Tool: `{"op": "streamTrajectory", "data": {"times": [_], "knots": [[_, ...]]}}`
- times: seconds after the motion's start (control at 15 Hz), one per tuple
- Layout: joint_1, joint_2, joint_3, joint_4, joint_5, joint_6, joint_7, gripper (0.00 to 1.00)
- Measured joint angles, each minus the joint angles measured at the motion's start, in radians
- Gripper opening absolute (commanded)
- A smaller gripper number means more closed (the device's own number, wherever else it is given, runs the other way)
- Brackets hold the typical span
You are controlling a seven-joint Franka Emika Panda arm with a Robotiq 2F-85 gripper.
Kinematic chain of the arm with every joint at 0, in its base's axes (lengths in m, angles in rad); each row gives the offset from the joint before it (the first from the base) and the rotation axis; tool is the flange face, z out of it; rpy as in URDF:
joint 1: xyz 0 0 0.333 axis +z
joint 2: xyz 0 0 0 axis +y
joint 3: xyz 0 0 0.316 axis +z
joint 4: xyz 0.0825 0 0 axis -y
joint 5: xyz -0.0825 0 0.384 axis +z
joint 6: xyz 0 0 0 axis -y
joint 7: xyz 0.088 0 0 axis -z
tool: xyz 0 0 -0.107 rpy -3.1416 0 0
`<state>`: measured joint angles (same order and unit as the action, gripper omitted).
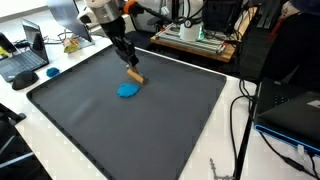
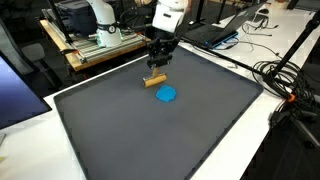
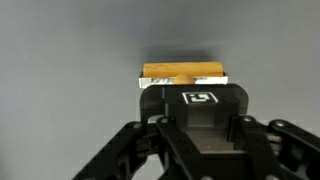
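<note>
A tan wooden roller is held above the dark grey mat [image 1: 180, 120] near its far side, also seen in an exterior view [image 2: 155, 81]. My gripper [image 1: 131, 68] points down onto it, and its fingers look closed across the roller's handle. In the wrist view the roller [image 3: 185, 72] shows just beyond the black gripper body [image 3: 195, 105], which hides the fingertips. A flat blue piece [image 1: 129, 90] lies on the mat below the roller, toward the near side [image 2: 167, 95].
The mat has a dark border on a white table [image 1: 230, 150]. A laptop [image 1: 25, 60] and cables sit off one side. A wooden shelf with equipment [image 1: 195, 40] stands behind. More cables [image 2: 285, 85] and a monitor edge [image 1: 295, 115] lie at the other side.
</note>
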<state>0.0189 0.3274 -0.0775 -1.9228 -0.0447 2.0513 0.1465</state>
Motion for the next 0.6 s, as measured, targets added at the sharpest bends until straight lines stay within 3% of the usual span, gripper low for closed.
{"op": "streamTrajectory", "data": {"times": [0.27,0.6], "knots": [[0.000,-0.131,0.004,-0.077,0.000,0.054,0.000,0.22],[0.004,-0.238,0.041,-0.086,0.001,0.076,0.019,0.22]]}}
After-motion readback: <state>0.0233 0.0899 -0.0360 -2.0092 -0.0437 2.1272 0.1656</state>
